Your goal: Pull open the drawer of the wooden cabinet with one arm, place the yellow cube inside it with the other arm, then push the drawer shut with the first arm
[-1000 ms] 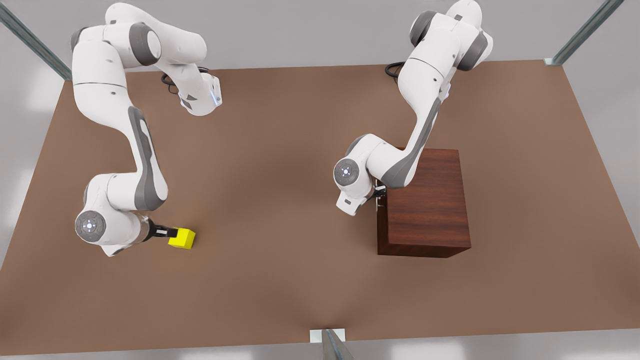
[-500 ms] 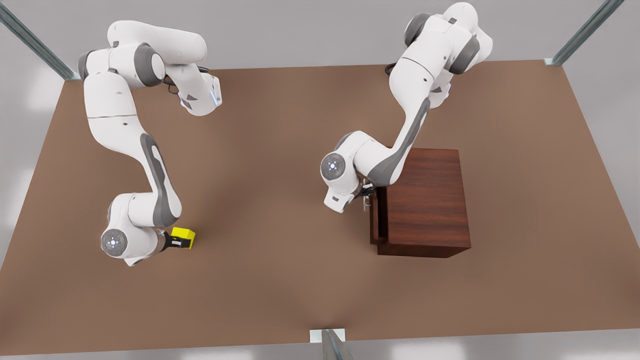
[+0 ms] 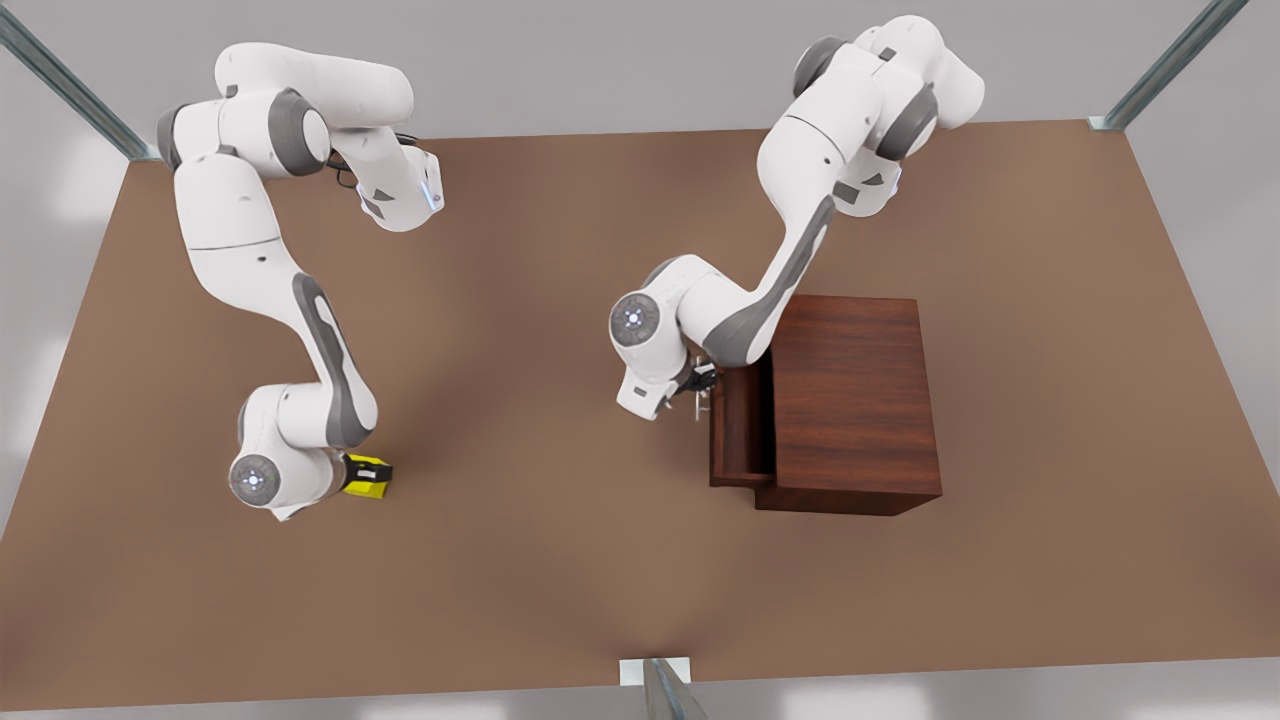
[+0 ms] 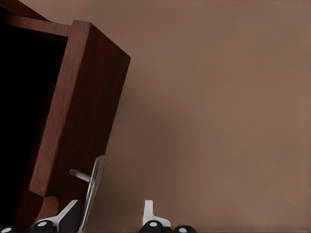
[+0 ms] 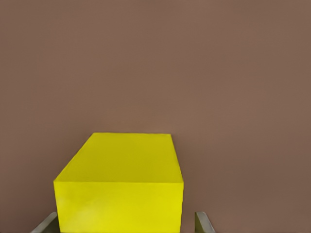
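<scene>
Your left gripper point(image 3: 698, 392) was at the drawer point(image 3: 738, 430) of the wooden cabinet point(image 3: 855, 400), which stood toward the surface's point(image 3: 560, 560) edge on the front view's right. The drawer stuck partway out of the cabinet's face toward the middle of the surface, its dark hollow open to view from above. In the left wrist view you could see the silver bar handle point(image 4: 92, 191) standing between the gripper's fingers point(image 4: 148, 213), one finger just beside it and the other apart from it, so the jaws looked spread around the bar rather than pinched on it.

Your right gripper point(image 3: 358, 474) was low over the surface near the edge on the front view's left, reaching sideways onto the yellow cube point(image 3: 368, 478). In the right wrist view the cube point(image 5: 121, 184) sat flat on the surface with one fingertip point(image 5: 203, 223) at each flank, just beside its sides; you could not tell whether they were pressing it.

The cube and the drawer lay well apart, with bare brown surface between them. The left arm's forearm and wrist hung over the cabinet's top corner nearest the drawer. Metal frame posts point(image 3: 70, 85) rose at the surface's far corners, and another point(image 3: 665, 690) at the middle of its near edge.
</scene>
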Available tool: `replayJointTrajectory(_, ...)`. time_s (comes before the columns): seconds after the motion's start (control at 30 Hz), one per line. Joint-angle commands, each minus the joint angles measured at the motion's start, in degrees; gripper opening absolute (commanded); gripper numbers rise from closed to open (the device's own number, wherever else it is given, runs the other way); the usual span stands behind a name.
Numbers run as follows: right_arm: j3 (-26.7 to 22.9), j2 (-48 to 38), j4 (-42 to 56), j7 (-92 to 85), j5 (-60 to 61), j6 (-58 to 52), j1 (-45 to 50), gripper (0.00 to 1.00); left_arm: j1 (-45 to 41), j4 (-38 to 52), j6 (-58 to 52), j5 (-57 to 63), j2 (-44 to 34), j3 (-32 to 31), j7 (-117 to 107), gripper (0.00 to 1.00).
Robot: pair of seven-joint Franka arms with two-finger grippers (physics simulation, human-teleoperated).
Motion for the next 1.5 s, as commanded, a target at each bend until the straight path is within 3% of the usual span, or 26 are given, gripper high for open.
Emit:
replayJointTrajectory(0.0,0.0,0.45,-0.12,-0.7,0.13,4.94,0.17,0.93,-0.59,0.63,0.03,0.0,0.1,-0.03,-7.74,0.71)
replayJointTrajectory(0.07,0.0,0.45,-0.74,-0.87,0.04,5.03,0.0,0.73,-2.96,5.01,-2.87,-1.23,0.8,-0.47,-11.96,0.71)
replayJointTrajectory(0.13,0.0,0.45,-1.0,-0.87,0.04,5.03,0.0,0.69,-5.43,16.0,-13.24,-7.73,-1.39,-0.56,-16.27,0.72)
replayJointTrajectory(0.17,0.0,0.45,-1.0,-0.96,0.04,5.03,0.0,0.66,-4.37,16.89,-15.53,-10.89,-4.64,-0.47,-16.36,0.73)
replayJointTrajectory(0.2,0.0,0.01,-0.83,-0.87,0.04,4.94,0.17,0.63,-1.21,16.8,-17.81,-13.27,-6.66,-0.47,-15.83,0.79)
replayJointTrajectory(0.3,1.15,-1.93,0.23,-0.79,-0.05,4.42,0.43,0.58,9.07,16.62,-23.79,-16.0,-7.98,-0.47,1.74,0.84)
replayJointTrajectory(0.33,1.58,-2.8,0.23,-0.79,-0.05,4.33,0.52,0.57,12.93,16.54,-24.41,-17.14,-8.51,-0.38,5.43,1.0)
replayJointTrajectory(0.47,3.87,-6.23,2.86,-0.17,0.04,1.95,2.72,0.57,26.57,16.45,-23.79,-22.5,-8.86,0.14,-7.65,1.0)
replayJointTrajectory(0.5,5.63,-7.46,2.86,-0.08,0.04,1.87,2.72,0.57,27.09,16.45,-23.09,-22.42,-8.86,0.32,-11.87,0.96)
replayJointTrajectory(0.53,7.91,-8.17,4.17,2.1,0.04,-0.84,2.81,0.57,28.41,16.45,-22.48,-22.41,-8.86,0.49,-12.49,0.53)
replayJointTrajectory(0.6,9.41,-8.17,10.59,11.67,-0.05,-9.46,7.54,0.57,29.99,16.45,-22.56,-22.41,-8.86,0.5,-12.93,0.21)
replayJointTrajectory(0.77,9.41,-7.99,22.11,27.42,0.13,-19.66,18.62,0.57,31.75,16.27,-23.62,-22.33,-8.86,0.67,-15.56,0.21)
replayJointTrajectory(0.93,9.41,-7.46,23.86,44.82,0.21,-19.67,28.12,0.57,31.75,16.27,-23.09,-22.24,-8.86,0.5,-16.0,0.21)
replayJointTrajectory(1.1,9.58,0.44,36.7,58.27,0.3,-18.61,34.97,0.57,31.58,16.27,-23.09,-22.24,-8.86,0.41,-16.09,0.21)
replayJointTrajectory(1.47,9.58,3.78,39.07,62.76,1.97,-13.43,41.92,0.57,31.49,16.27,-23.09,-22.24,-8.86,0.32,-17.41,0.21)
